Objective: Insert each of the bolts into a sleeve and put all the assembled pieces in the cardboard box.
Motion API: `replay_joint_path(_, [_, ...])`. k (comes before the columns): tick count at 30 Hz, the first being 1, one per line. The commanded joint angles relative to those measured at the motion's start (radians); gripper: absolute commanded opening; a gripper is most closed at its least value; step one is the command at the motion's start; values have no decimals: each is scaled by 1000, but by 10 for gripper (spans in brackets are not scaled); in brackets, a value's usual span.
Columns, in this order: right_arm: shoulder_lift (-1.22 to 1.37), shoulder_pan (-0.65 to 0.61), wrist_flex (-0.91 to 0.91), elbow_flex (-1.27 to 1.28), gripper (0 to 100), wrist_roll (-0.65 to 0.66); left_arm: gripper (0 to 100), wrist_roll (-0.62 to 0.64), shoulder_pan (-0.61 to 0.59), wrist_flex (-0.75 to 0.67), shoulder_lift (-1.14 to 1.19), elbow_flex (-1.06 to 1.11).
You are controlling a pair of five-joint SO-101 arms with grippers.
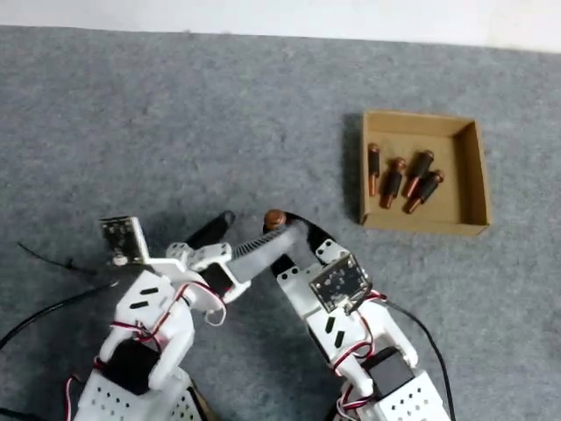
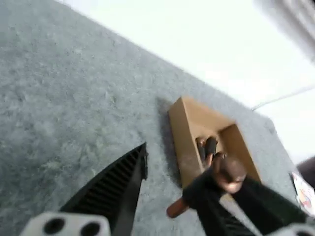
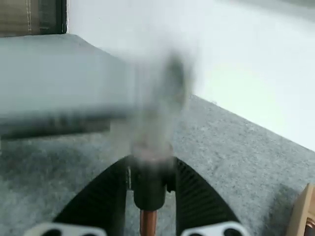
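Gripping a black sleeve [image 3: 149,194] with a copper bolt [image 3: 147,223] through it, the right pincer [image 3: 149,171] sits over the grey surface [image 1: 175,132]. Just beside it the left pincer [image 1: 263,224] is spread wide, possibly touching; the overlap hides that. Four assembled pieces [image 1: 392,184] lie in the cardboard box [image 1: 422,226].

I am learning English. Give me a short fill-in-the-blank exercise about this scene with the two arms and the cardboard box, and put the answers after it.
1. The cardboard box holds ____ assembled pieces.
2. The right pincer is shut on a sleeve whose colour is ____.
3. Seen from the robot, the cardboard box lies on its ____ side.
4. The table has a ____ covering.

Missing words: four; black; right; grey.
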Motion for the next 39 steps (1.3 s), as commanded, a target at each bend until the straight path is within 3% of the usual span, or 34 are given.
replay_joint_path(1, [-18, -7, 18, 137, 5, 3, 532, 17, -13, -14, -12, -65])
replay_joint_path(9, [-19, -5, 18, 137, 5, 5, 494, 18, -101, -9, -12, -53])
replay_joint_path(11, [-19, -5, 18, 137, 5, 5, 367, 18, -148, -9, -12, -33])
replay_joint_path(14, [-19, -5, 18, 137, 5, 5, 30, 17, -219, -17, -12, -1])
replay_joint_path(15, [-19, -5, 18, 137, 5, 5, 0, 17, -242, -28, -12, 4])
replay_joint_path(17, [-19, -5, 18, 137, 5, 5, 72, 14, -266, -78, -12, 25])
replay_joint_path(20, [-19, -5, 18, 137, 5, 6, 0, 12, -294, -153, -12, 68])
replay_joint_path(25, [-19, -5, 18, 137, 5, 6, 6, 12, -338, -298, -10, 145])
replay_joint_path(31, [-27, 4, 18, 137, 5, 6, 6, 12, -369, -301, -10, 145])
replay_joint_path(39, [-27, 125, 5, 136, 5, 2, 6, 12, -369, -299, -10, 145])
